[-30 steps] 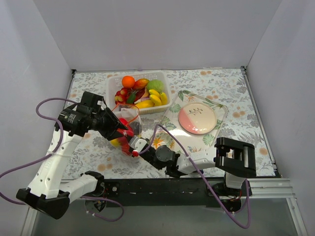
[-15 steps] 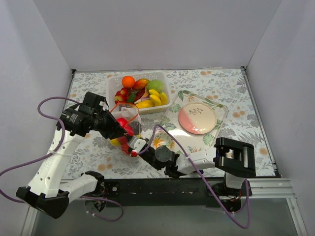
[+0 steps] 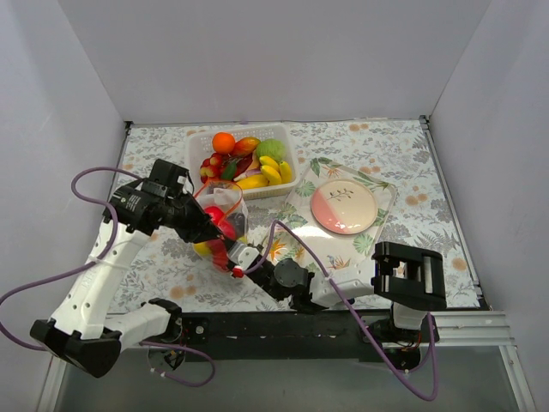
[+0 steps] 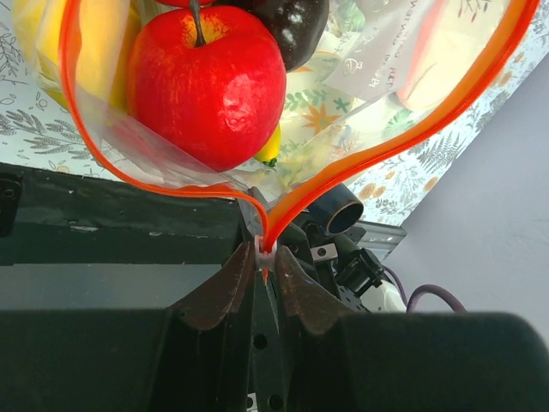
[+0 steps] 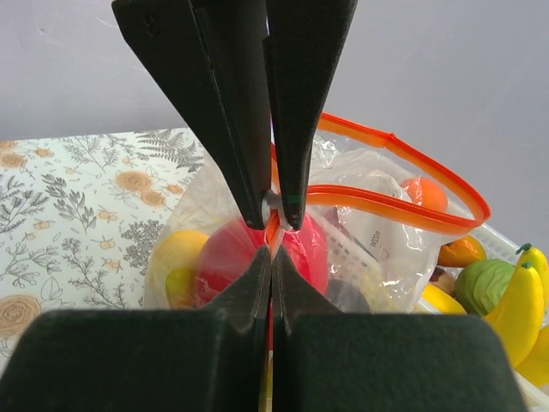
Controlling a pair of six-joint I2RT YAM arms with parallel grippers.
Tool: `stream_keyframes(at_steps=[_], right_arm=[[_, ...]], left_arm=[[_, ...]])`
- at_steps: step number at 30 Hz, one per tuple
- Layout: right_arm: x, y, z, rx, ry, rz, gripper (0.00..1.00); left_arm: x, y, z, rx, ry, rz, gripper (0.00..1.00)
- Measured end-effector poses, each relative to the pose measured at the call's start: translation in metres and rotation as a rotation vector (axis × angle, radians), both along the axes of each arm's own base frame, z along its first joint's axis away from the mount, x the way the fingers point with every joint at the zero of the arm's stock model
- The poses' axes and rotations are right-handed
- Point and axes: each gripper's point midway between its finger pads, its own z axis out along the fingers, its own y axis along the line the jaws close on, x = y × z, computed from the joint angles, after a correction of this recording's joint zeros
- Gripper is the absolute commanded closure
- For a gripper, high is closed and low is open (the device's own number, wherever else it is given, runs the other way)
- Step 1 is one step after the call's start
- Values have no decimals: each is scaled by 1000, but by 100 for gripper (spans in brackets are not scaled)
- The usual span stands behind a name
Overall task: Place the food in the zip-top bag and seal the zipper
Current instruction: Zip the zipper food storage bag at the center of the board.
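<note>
Left wrist view: the zipper gapes open just beyond the left fingers, pinched tight on its corner; a red apple sits inside the zip-top bag. Right fingers clamp the same corner. Pulling taut first should align the tracks.

clear zip-top bag holds a red apple and yellow fruit, orange zipper gaping open.
</note>
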Motion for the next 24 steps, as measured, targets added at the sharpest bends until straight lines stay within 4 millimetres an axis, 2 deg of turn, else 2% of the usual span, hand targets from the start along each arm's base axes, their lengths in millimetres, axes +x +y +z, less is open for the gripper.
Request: stream_keyframes(at_steps=[4, 14, 24], right_arm=[[-3, -4, -4, -12, -6, -5, 99], [-10, -19, -7, -20, -5, -23, 99], [-20, -31, -4, -16, -1, -30, 99]], left_arm=[[0, 0, -5, 16, 26, -5, 92], [19, 3, -6, 87, 34, 9, 92], [50, 13, -4, 195, 3, 69, 91]])
